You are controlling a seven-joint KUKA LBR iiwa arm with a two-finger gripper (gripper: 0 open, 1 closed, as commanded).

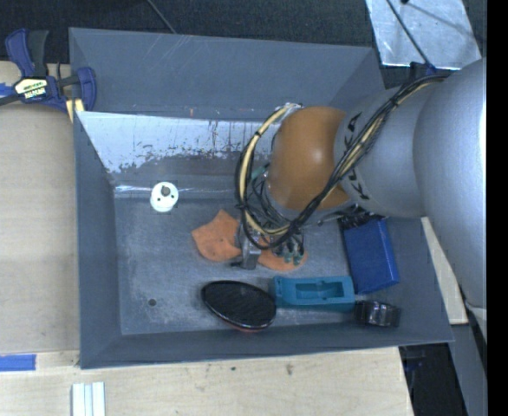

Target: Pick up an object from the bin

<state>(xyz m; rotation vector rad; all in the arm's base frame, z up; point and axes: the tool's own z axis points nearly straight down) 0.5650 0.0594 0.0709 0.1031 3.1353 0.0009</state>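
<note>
Your gripper (248, 255) is low in the grey bin (96, 250), about mid-floor, over the middle of the orange crumpled lump (216, 236). The orange wrist cover (304, 159) and cables (256, 193) hide the tip, so you can't tell whether the jaws are spread or pressed together, or whether they touch the lump. Just below it lies a black oval piece (238, 305), touching a teal handle-shaped part (315, 291). The blue box (369, 255) sits near the right wall. A small black cylinder (377, 314) is in the lower right corner. A white round cap (163, 196) is well apart, upper left.
</note>
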